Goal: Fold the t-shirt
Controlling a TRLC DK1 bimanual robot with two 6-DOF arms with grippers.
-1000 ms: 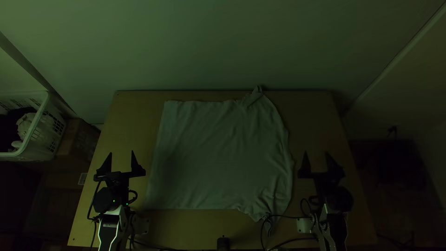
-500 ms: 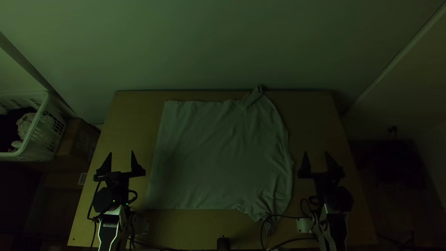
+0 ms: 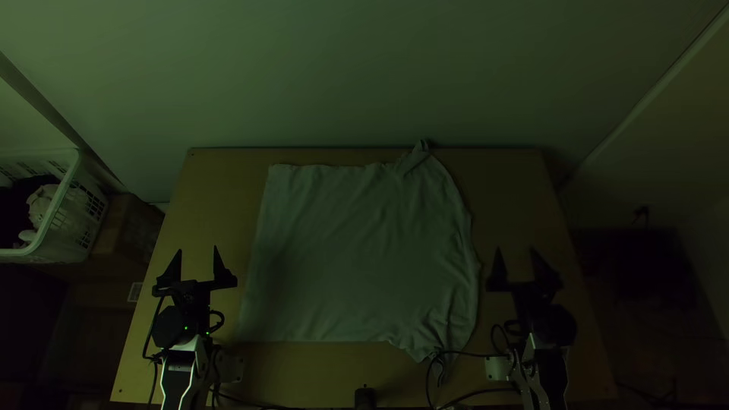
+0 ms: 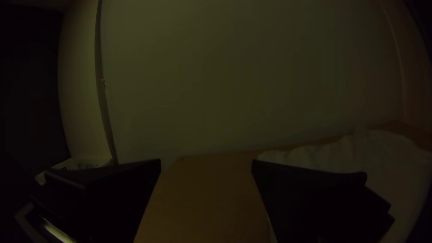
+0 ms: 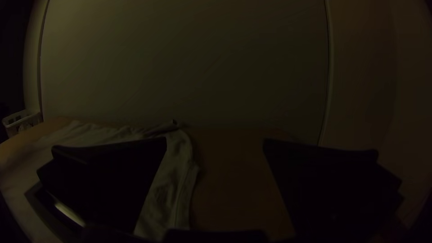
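T-shirt [image 3: 357, 258], lying spread. Left gripper [image 3: 197, 249], right gripper [image 3: 517, 249]: flanking it, fingers parted, empty. I'm noting a cable [image 3: 467, 353] overlapping its near sleeve [image 3: 445, 366], risking snags when arms move.

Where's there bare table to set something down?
Bare table: left of the shirt, beyond the left gripper; right of the shirt, beyond the right gripper; and a strip along the shirt's near side. Crowded: near right, where cables meet a sleeve beside the right arm.

My left gripper [image 3: 197, 249] and right gripper [image 3: 516, 249] are black; I see a plain, pale cloth t-shirt [image 3: 357, 250], yellow-brown rectangular wooden table [image 3: 205, 197] and white latticed plastic basket [image 3: 57, 241].
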